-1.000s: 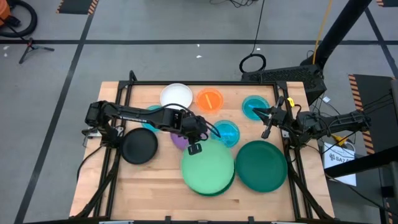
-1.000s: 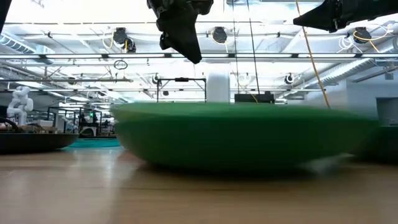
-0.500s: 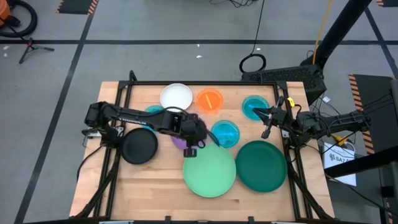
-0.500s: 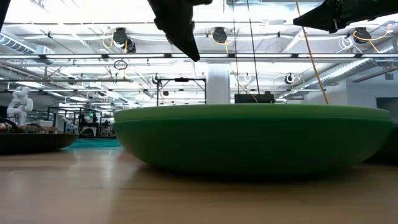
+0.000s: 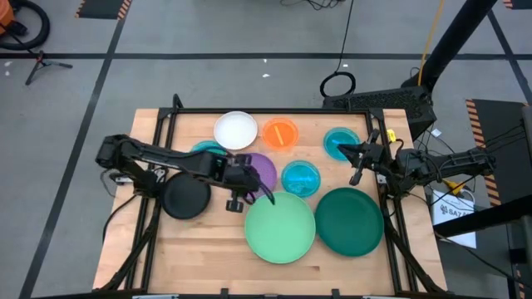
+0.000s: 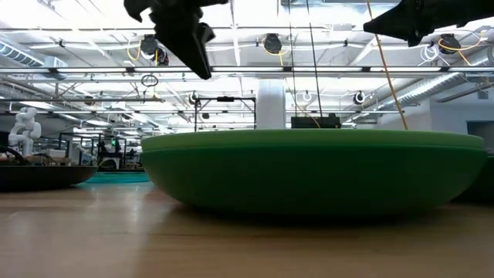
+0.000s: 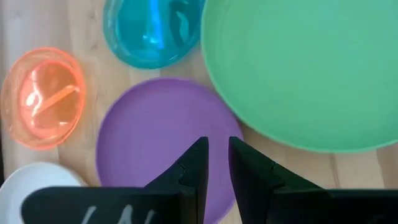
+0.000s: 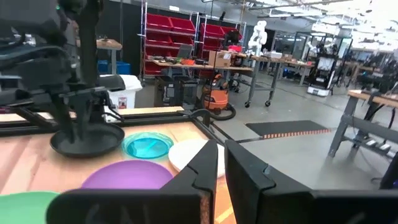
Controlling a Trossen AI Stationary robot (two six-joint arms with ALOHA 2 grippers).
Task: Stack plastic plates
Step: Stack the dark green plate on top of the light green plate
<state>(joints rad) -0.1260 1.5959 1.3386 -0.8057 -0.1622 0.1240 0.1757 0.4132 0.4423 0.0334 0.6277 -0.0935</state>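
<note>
While the left gripper (image 5: 247, 197) hovers over the middle of the desk with its two fingers pressed nearly together and pinching nothing, the plates lie scattered across the wooden top, mostly unstacked. Going left to right: a black plate (image 5: 186, 197) sits near the left edge under the left arm, a cyan plate (image 5: 206, 149) peeks out behind that arm, and a white plate (image 5: 235, 129) rests at the far edge. A purple plate (image 5: 262, 170) lies just beside the gripper, seen directly below the fingertips in the left wrist view (image 7: 163, 138). An orange plate (image 5: 281, 133) sits at the far edge, a second cyan plate (image 5: 301, 177) lies in the middle, and a large light green plate (image 5: 280, 227) rests toward the near edge, apparently atop a darker green one whose wall fills the low view (image 6: 309, 174). A third cyan plate (image 5: 339, 143) lies near the far right corner and a dark green plate (image 5: 349, 222) near the right edge. The right gripper (image 5: 356, 159) waits by that far right corner, fingers drawn close and empty.

Every plate looks bare inside. The likely risk: with fingers this closed, a descent onto the purple plate would push or skid it rather than catch its rim, possibly nudging the neighbouring cyan or light green plate.
</note>
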